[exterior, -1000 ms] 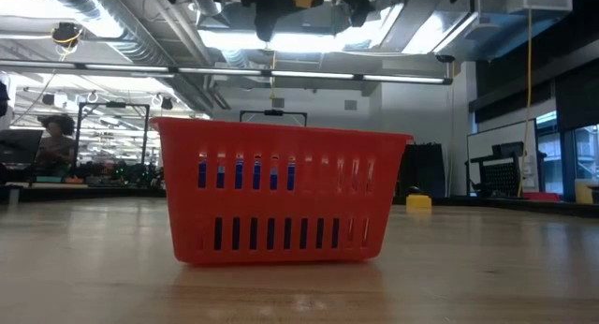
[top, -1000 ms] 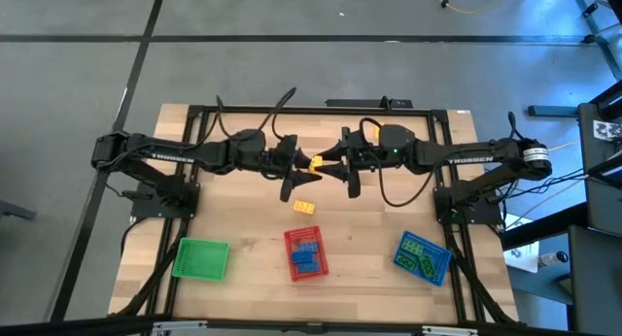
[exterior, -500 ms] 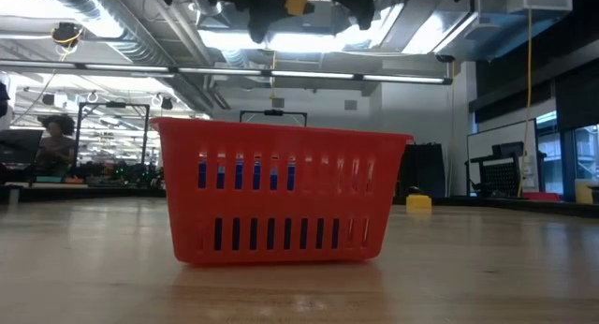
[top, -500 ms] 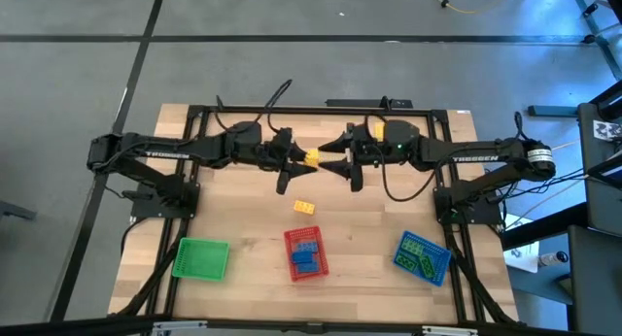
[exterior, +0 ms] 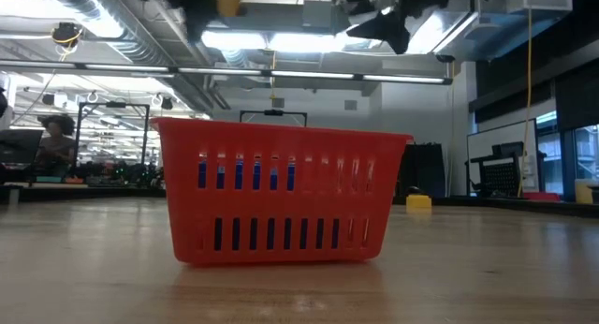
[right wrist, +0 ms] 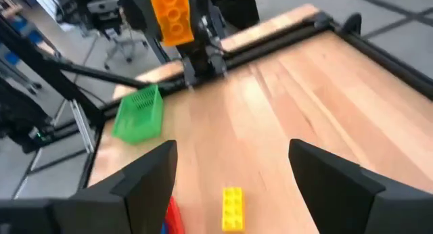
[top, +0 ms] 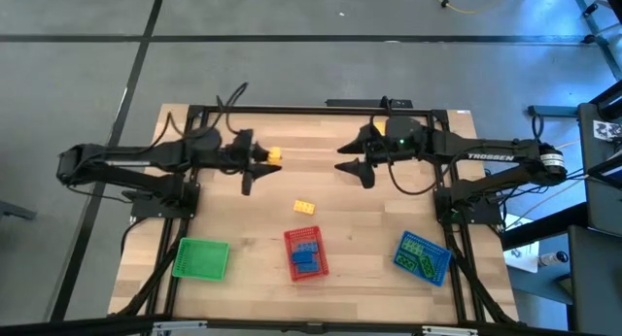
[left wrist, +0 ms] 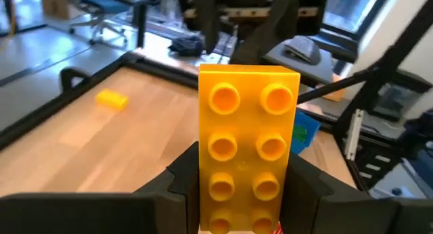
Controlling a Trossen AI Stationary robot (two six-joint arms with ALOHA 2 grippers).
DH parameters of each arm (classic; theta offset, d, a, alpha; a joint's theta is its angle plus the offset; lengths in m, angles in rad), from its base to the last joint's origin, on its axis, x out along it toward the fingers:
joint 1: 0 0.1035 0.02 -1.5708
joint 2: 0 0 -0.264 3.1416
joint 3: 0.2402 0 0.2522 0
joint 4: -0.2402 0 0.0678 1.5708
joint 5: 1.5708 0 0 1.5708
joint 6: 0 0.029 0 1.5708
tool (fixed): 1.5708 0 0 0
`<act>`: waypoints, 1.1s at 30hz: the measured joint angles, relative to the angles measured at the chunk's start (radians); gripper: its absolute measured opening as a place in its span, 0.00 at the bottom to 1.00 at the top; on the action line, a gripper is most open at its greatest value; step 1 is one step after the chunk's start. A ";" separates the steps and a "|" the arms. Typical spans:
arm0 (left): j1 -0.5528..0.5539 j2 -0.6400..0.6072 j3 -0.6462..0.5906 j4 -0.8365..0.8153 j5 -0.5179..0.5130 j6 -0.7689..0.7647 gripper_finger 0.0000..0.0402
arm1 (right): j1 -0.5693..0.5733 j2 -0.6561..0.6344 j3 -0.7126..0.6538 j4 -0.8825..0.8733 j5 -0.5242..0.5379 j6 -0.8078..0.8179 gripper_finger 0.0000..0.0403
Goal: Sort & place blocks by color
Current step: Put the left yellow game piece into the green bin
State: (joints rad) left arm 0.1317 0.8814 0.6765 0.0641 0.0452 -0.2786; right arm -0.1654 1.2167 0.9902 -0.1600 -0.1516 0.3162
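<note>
My left gripper (top: 260, 159) is raised over the table's left half, shut on a yellow studded block (left wrist: 247, 146). My right gripper (top: 348, 162) hangs open over the right half, a gap away from that block. A second yellow block (top: 304, 208) lies flat on the wood between them, nearer the near edge. Blue blocks (top: 306, 252) lie in the red tray (top: 291, 241), green blocks (top: 420, 254) in the blue tray (top: 439, 268). The green tray (top: 200, 258) shows no blocks. My left gripper pinches the yellow block between its two fingers (left wrist: 181, 174), one on each long side at the block's lower end (left wrist: 238, 217). The fingers reach level toward the table's right. The block is lifted clear, sticking out beyond the fingertips, its studded face toward the wrist camera.
The three trays stand in a row along the near edge: green on the left, red in the middle, blue on the right. A black frame (top: 301, 110) runs round the table. In the low view the red tray (exterior: 281, 202) fills the middle.
Both grippers met at the yellow block above the table's middle. My left gripper has since drawn back toward the left edge, carrying the block with it. My right gripper has parted from the block and pulled back toward the right.
</note>
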 joint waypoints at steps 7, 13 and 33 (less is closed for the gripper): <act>-0.078 -0.154 -0.136 0.006 -0.120 -0.060 0.31 | 0.021 -0.002 -0.100 0.220 -0.016 -0.020 0.71; -0.102 -0.191 -0.141 0.014 -0.160 -0.048 0.31 | 0.020 -0.001 -0.221 0.506 -0.055 0.100 0.71; -0.116 -0.165 -0.003 -0.233 -0.025 -0.084 0.31 | 0.021 0.000 -0.230 0.545 -0.079 0.070 0.71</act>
State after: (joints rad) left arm 0.0153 0.7165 0.6735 -0.1686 0.0206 -0.3627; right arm -0.1448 1.2163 0.7601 0.3847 -0.2302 0.3866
